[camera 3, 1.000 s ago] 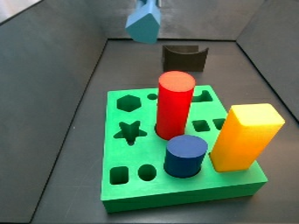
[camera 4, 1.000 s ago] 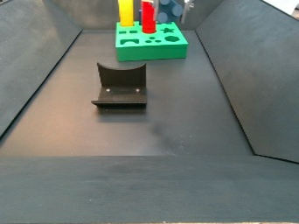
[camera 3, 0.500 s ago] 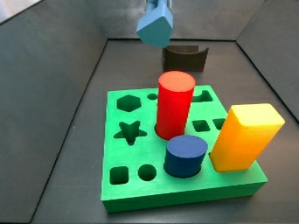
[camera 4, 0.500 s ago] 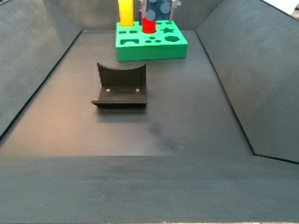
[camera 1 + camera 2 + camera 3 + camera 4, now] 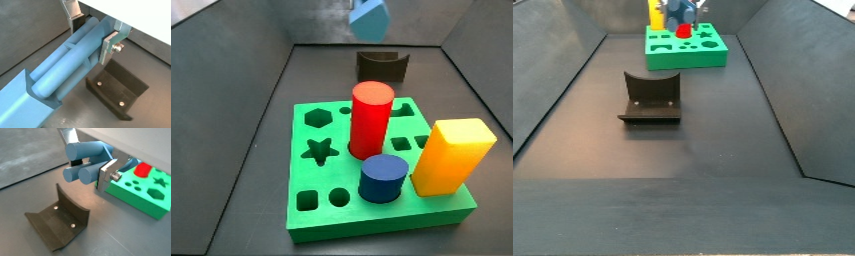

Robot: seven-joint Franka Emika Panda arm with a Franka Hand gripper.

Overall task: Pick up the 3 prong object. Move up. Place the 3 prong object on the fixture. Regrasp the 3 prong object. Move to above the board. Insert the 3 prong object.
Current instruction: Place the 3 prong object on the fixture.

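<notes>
The gripper [image 5: 90, 30] hangs in the air with its two silver fingers [image 5: 110, 42] clamped on the 3 prong object [image 5: 63, 70], one plate on each side of it. In both wrist views the piece reads as a bundle of rounded blue-grey bars running lengthwise out from between the fingers [image 5: 107, 174], so its long axis lies level, across the line of the gripper, with the blunt round ends [image 5: 83, 170] pointing out to one side. In a wrist view the far end widens into a flat angular part.

In a side view the 3 prong object [image 5: 369, 13] shows only as a pale blue tip at the top edge of the picture, high above the floor and clear of everything. In a side view it hangs as a small blue shape [image 5: 680, 10] above the far end of the bin.

Off to one side is the board [image 5: 338, 195], a green slab with a red cylinder [image 5: 370, 118], a dark-blue short cylinder [image 5: 382, 178] and a yellow block [image 5: 450, 156] standing in it. The fixture [image 5: 382, 66] stands on the dark floor apart from the board [image 5: 687, 48], and the wrist views show the fixture [image 5: 60, 223] empty.
</notes>
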